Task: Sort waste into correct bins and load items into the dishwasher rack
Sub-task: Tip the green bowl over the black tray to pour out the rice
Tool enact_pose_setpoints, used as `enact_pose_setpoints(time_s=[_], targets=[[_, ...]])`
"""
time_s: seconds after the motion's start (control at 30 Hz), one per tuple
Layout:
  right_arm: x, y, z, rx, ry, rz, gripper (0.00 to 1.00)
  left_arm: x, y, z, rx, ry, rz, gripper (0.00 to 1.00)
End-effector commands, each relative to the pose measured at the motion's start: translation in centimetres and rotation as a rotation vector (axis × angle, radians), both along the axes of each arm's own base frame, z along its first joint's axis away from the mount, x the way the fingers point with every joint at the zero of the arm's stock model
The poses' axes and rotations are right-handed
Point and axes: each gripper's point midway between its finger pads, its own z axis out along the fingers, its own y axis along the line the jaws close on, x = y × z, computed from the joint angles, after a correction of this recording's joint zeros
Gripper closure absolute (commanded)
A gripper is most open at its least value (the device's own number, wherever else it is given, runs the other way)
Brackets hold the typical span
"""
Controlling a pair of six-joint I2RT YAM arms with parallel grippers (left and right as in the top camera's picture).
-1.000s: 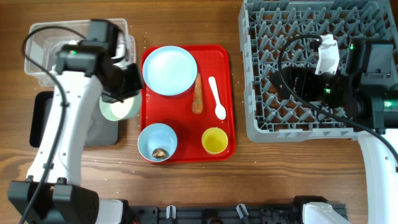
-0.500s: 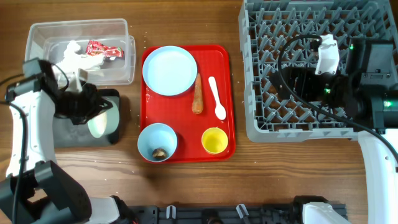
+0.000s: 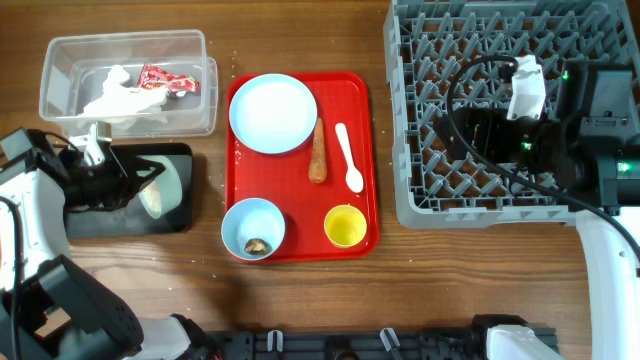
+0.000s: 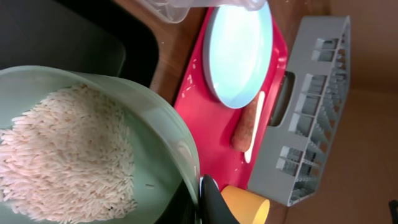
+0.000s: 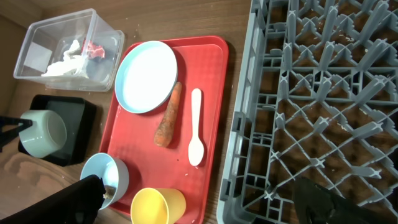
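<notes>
Here, the left gripper (image 3: 128,186) clamps a pale green bowl (image 3: 160,190) of white rice grains (image 4: 62,149), tilted over the black tray (image 3: 100,222) at left. Beyond, the clear tub (image 3: 60,70) holds a crumpled napkin (image 3: 115,95) and a red-and-white wrapper (image 3: 165,80). The red tray (image 3: 365,150) carries 1 plate (image 3: 272,112), a carrot stick (image 3: 318,152), a spoon (image 3: 350,160), a yellow cup (image 3: 345,226) and a second bowl (image 3: 240,218) holding a brown lump (image 3: 257,244). The right gripper (image 5: 202,199) hangs wide open over the grey rack (image 3: 420,60) at right.
</notes>
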Motion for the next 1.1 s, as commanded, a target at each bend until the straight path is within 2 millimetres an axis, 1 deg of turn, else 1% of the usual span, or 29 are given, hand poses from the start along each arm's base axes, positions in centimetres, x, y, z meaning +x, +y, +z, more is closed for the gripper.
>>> enact_pose_setpoints(time_s=[0.0, 0.07, 0.13, 0.2, 0.27, 0.3, 0.37, 0.47, 0.57, 0.67, 0.73, 1.07], targets=[[0.1, -0.2, 0.8, -0.009, -0.026, -0.001, 0.00, 0.4, 0.0, 0.5, -0.043, -0.052, -0.006, 0.96], [0.1, -0.2, 0.8, -0.009, -0.026, -0.001, 0.00, 0.5, 0.8, 0.8, -0.081, -0.087, 0.016, 0.96], [0.1, -0.2, 0.8, -0.009, -0.026, -0.001, 0.00, 0.4, 2.3, 1.0, -0.110, -0.119, 0.057, 0.96], [0.1, -0.2, 0.8, -0.009, -0.026, -0.001, 0.00, 0.2, 4.3, 1.3, -0.167, -0.168, 0.124, 0.96], [0.1, -0.2, 0.8, -0.008, -0.025, -0.002, 0.00, 0.1, 6.3, 1.3, -0.237, -0.205, 0.197, 0.96], [0.1, -0.2, 0.8, -0.008, -0.025, -0.001, 0.00, 0.3, 6.9, 1.2, -0.273, -0.224, 0.218, 0.96], [0.1, -0.2, 0.8, -0.008, -0.025, -0.002, 0.00, 0.7, 7.6, 0.9, -0.351, -0.261, 0.242, 0.96], [0.0, -0.2, 0.8, -0.007, -0.024, -0.003, 0.00, 1.6, 7.9, 0.8, -0.465, -0.316, 0.257, 0.96], [0.1, -0.2, 0.8, -0.007, -0.024, -0.002, 0.00, 2.1, 8.2, 1.4, -0.537, -0.381, 0.261, 0.96], [0.1, -0.2, 0.8, -0.007, -0.026, -0.002, 0.00, 2.2, 8.2, 2.8, -0.598, -0.439, 0.264, 0.96], [0.1, -0.2, 0.8, -0.007, -0.025, -0.003, 0.00, 2.3, 8.3, 3.1, -0.634, -0.423, 0.279, 0.96], [0.1, -0.2, 0.8, -0.007, -0.025, -0.003, 0.00, 2.1, 8.0, 3.1, -0.698, -0.355, 0.314, 0.96]])
